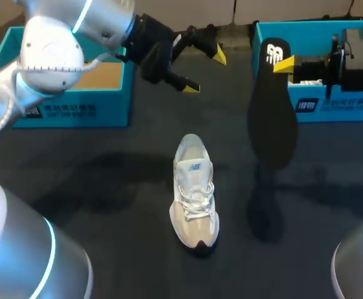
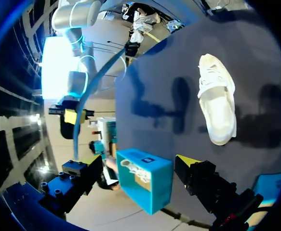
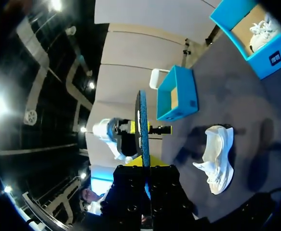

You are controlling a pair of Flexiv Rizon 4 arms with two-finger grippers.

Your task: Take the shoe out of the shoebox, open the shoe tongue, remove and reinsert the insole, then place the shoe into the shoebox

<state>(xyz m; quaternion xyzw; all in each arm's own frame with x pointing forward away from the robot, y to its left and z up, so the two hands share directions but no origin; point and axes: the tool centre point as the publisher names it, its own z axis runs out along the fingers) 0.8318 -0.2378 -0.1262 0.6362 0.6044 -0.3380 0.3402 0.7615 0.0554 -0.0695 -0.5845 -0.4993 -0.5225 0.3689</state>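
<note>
One white laced shoe (image 1: 195,193) sits sole-down at mid-frame on the dark matte table (image 1: 106,180), with open room all round. Upper right, the right gripper (image 1: 283,65) pinches the flat black insole (image 1: 271,118) upright by a teal shoebox (image 1: 337,106). The left gripper (image 1: 204,71), upper centre, gapes empty.

A dark, matte table (image 1: 106,205) fills the head view from edge to edge. Soft shadows (image 1: 100,165) pool on it left of centre and again right of centre. At the upper right of the frame stands an open-topped blue box (image 1: 346,107) with a dark label (image 1: 306,104) on its front wall. The right wrist view shows a spare white shoe (image 3: 261,34) lying inside that box, laces up.
</note>
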